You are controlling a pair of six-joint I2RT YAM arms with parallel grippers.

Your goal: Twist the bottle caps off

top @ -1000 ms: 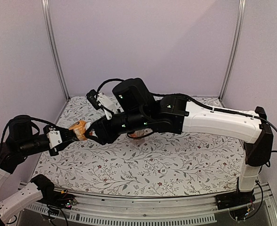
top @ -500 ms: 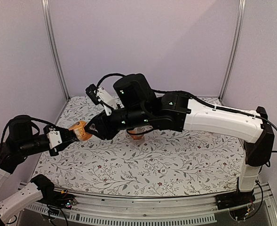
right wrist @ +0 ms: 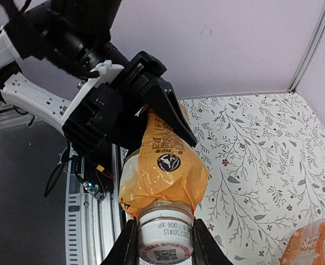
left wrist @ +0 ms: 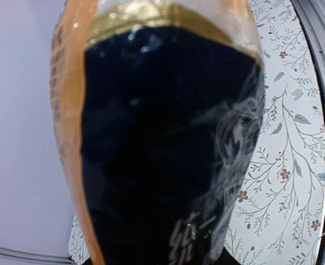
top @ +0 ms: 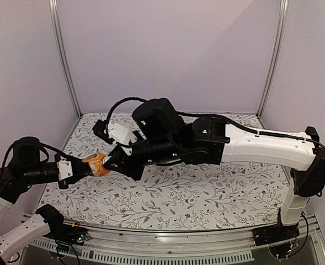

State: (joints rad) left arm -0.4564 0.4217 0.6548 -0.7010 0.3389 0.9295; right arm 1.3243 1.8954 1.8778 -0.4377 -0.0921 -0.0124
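My left gripper [top: 88, 167] is shut on a bottle [top: 96, 164] with an orange-and-black label and holds it sideways above the table's left side. The label fills the left wrist view [left wrist: 162, 138]. In the right wrist view the bottle [right wrist: 165, 171] points its white cap [right wrist: 163, 238] at the camera, with the left gripper's black fingers [right wrist: 168, 110] around its body. My right gripper [top: 110, 162] is shut on that cap, one finger on each side [right wrist: 163, 248]. The other bottles' caps are out of view.
A second orange-labelled bottle [right wrist: 316, 243] stands on the floral table cover [top: 206, 187] behind the right arm, hidden in the top view. The table's metal front rail [right wrist: 90, 221] lies below the held bottle. Frame posts [top: 63, 61] stand at the back corners.
The held bottle and both grippers have moved slightly nearer the front edge. The right wrist has turned about the cap.
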